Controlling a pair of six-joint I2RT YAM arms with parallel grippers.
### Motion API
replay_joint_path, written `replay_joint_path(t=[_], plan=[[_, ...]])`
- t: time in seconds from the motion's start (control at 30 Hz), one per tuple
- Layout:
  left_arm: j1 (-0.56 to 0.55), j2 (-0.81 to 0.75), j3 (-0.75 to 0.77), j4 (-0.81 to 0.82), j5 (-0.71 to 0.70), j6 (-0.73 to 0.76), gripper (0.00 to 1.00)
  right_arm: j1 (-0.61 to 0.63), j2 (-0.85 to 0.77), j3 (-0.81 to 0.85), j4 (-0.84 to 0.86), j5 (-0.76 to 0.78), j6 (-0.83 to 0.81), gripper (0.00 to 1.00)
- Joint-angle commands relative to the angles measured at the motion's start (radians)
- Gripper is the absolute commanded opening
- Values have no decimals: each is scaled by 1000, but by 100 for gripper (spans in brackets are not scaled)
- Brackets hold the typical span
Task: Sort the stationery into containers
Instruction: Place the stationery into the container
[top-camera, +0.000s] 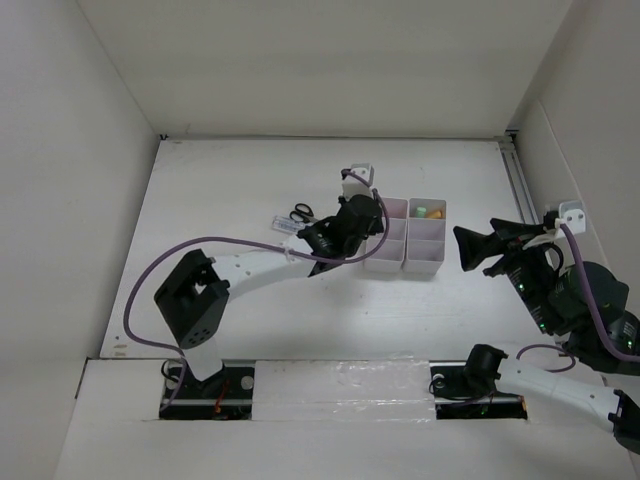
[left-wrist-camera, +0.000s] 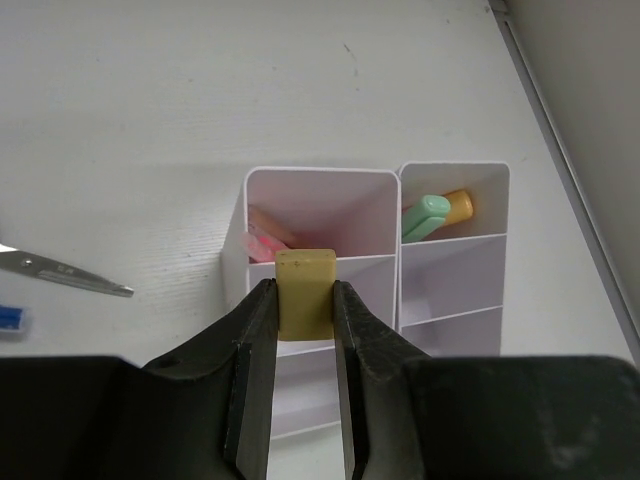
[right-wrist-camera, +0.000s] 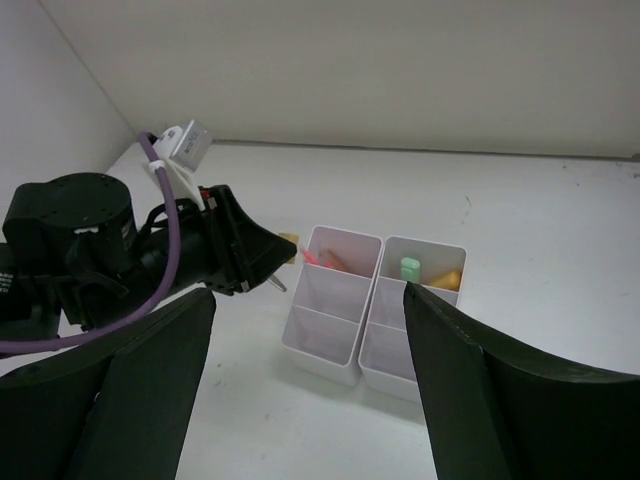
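My left gripper (top-camera: 372, 229) is shut on a small yellow-tan block (left-wrist-camera: 305, 293) and holds it over the left column of the white six-compartment organiser (top-camera: 405, 264), at the divider between its far and middle cells. The far left cell (left-wrist-camera: 315, 205) holds red and orange pens (left-wrist-camera: 263, 240). The far right cell holds a green highlighter (left-wrist-camera: 424, 216) and an orange one (left-wrist-camera: 459, 205). Black-handled scissors (top-camera: 302, 212) and a white blue-capped tube (top-camera: 283, 225) lie on the table left of the organiser. My right gripper (top-camera: 463, 250) is open and empty, right of the organiser.
White walls close in the table at the back and on both sides. A rail (top-camera: 520, 185) runs along the right edge. In the right wrist view the left arm (right-wrist-camera: 150, 255) stands left of the organiser (right-wrist-camera: 320, 360), with its purple cable (right-wrist-camera: 165, 215) looping above it.
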Motion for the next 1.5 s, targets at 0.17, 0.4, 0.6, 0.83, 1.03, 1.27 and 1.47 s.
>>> replay_joint_path(t=[0.17, 0.4, 0.6, 0.83, 1.03, 1.27, 1.47], plan=[[-18, 58, 94, 62, 73, 10, 0, -9, 2, 23, 35, 8, -12, 82], [-18, 114, 116, 62, 128, 10, 0, -9, 2, 23, 35, 8, -12, 82], [-27, 135, 116, 62, 117, 10, 0, -9, -7, 23, 35, 8, -12, 82], [-27, 172, 147, 50, 117, 28, 0, -9, -7, 23, 35, 8, -12, 82], [-27, 207, 147, 36, 107, 19, 0, -9, -7, 23, 35, 8, -12, 82], [-27, 207, 156, 24, 88, 10, 9, -9, -16, 23, 35, -3, -21, 82], [-27, 207, 156, 15, 79, 10, 28, -9, -25, 12, 46, -3, -21, 82]])
